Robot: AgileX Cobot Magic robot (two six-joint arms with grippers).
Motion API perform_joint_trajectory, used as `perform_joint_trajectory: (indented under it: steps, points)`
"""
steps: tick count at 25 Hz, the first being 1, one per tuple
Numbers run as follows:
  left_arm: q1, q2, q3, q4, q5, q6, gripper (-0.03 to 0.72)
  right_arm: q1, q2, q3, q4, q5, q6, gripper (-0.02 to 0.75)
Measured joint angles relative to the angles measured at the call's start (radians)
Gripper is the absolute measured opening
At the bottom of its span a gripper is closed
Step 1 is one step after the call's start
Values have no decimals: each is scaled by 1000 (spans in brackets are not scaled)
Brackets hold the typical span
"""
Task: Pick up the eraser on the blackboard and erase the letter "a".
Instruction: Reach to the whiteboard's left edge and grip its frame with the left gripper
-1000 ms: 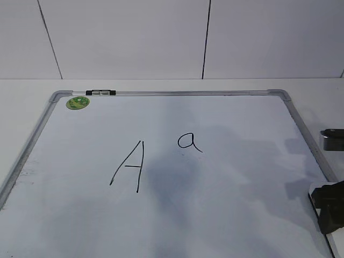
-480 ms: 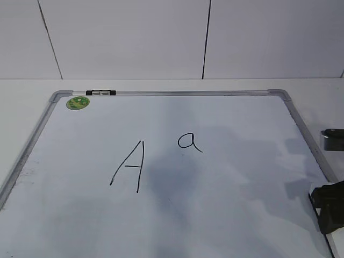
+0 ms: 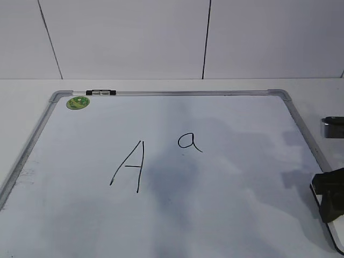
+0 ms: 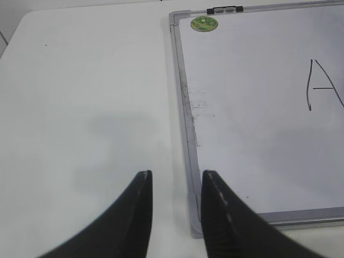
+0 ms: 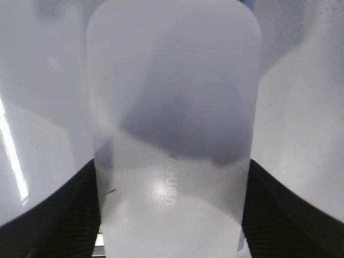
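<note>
The whiteboard (image 3: 247,129) lies flat with a grey frame. The small letter "a" (image 3: 190,142) is written near its middle, right of a large capital "A" (image 3: 129,166). My right gripper (image 3: 329,201) is at the board's right edge, well to the right of the "a". In the right wrist view the white eraser (image 5: 172,123) with grey lettering fills the frame, and my right gripper (image 5: 172,169) is shut on its two sides. My left gripper (image 4: 174,180) is open and empty over the table at the board's near left corner (image 4: 193,215).
A round green magnet (image 3: 78,102) sits in the board's far left corner, also in the left wrist view (image 4: 204,23). A black and silver clip (image 3: 100,92) sits on the top frame. A dark and silver part (image 3: 333,127) shows at the right edge. White table surrounds the board.
My right gripper has shifted slightly up at the board's edge. The white bit of eraser that showed beside it is still in view. The left arm has not moved.
</note>
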Motion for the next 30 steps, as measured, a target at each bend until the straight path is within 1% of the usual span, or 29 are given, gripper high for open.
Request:
perform_joint_trajectory:
  steps: [3, 7, 12, 15, 24, 30]
  points:
    - [0, 0, 0, 0, 0, 0, 235, 0, -8, -17, 4, 11, 1, 561]
    - [0, 0, 0, 0, 0, 0, 235, 11, -10, -56, 38, 38, -24, 561]
    - [0, 0, 0, 0, 0, 0, 235, 104, -10, -136, 38, 57, -33, 561]
    - [0, 0, 0, 0, 0, 0, 235, 151, 15, -204, 32, 93, -33, 560]
    - [0, 0, 0, 0, 0, 0, 235, 245, 109, -336, 17, 163, -33, 560]
    - [0, 0, 0, 0, 0, 0, 235, 342, 179, -421, -14, 224, -33, 560]
